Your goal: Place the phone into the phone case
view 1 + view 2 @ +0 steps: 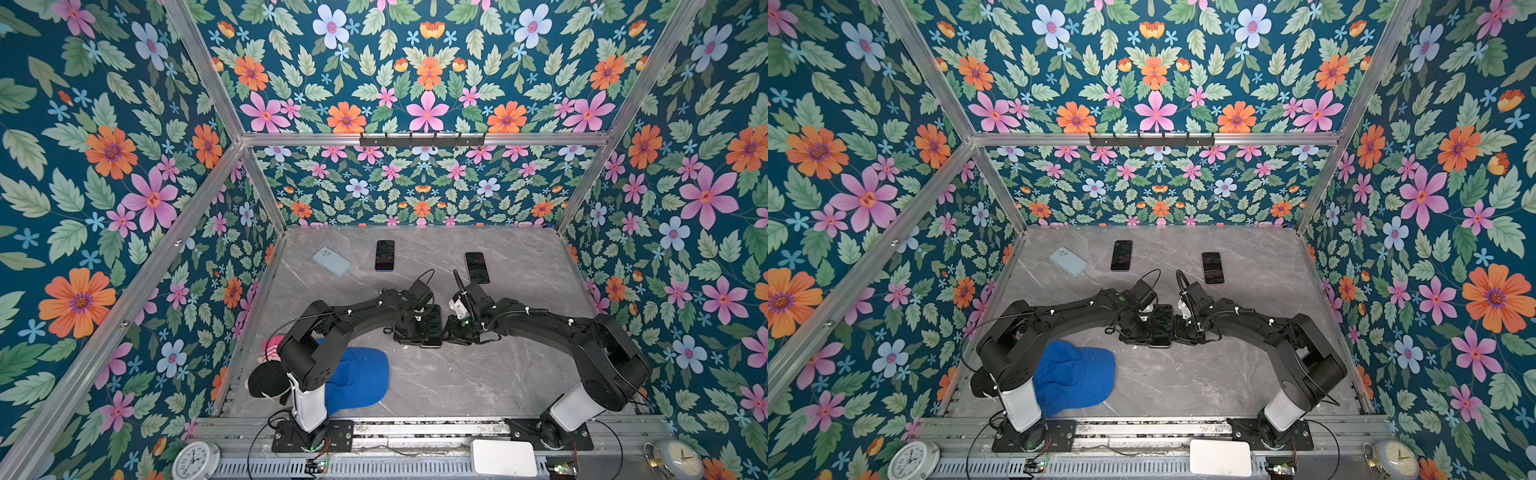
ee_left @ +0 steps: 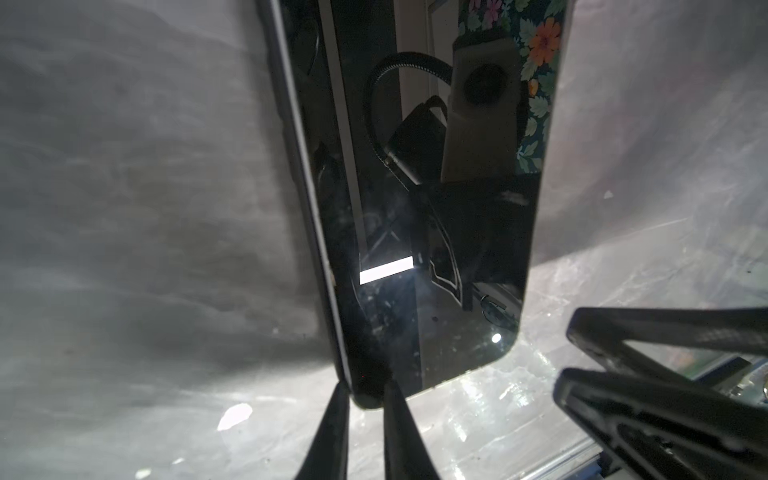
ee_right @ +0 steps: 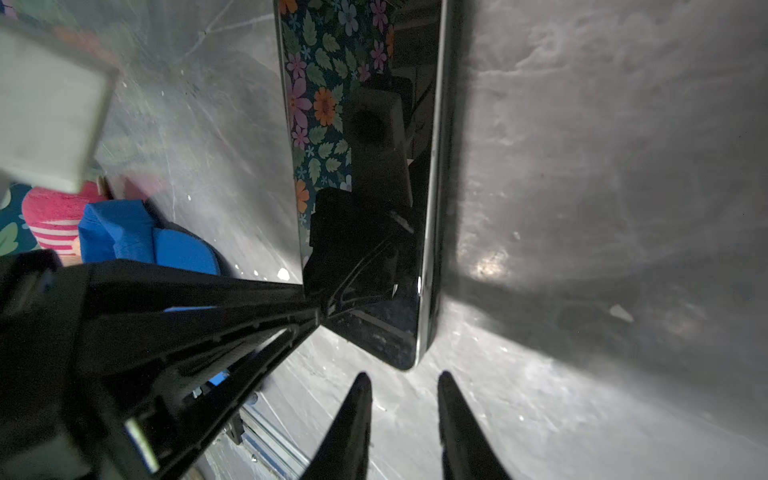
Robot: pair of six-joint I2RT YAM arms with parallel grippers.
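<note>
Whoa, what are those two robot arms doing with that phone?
Both arms meet over a black phone lying on the grey table. The left gripper pinches one corner of it. The right gripper is open, fingertips just short of another corner. The light blue phone case lies apart near the back, so the phone isn't in it yet.

A black phone point(image 1: 433, 323) point(image 1: 1163, 321) lies screen up at the middle of the surface point(image 1: 436, 386), long axis running front to back. Its glossy dark screen mirrors the flowered walls in both wrist views point(image 2: 436, 249) point(image 3: 374, 249). The case point(image 1: 331, 261) point(image 1: 1068, 261), pale blue with a camera opening at its far end, lies flat and askew at the back left, well apart from it. Two more phones point(image 1: 385, 255) point(image 1: 477, 267) lie dark-screened right of the case.
</note>
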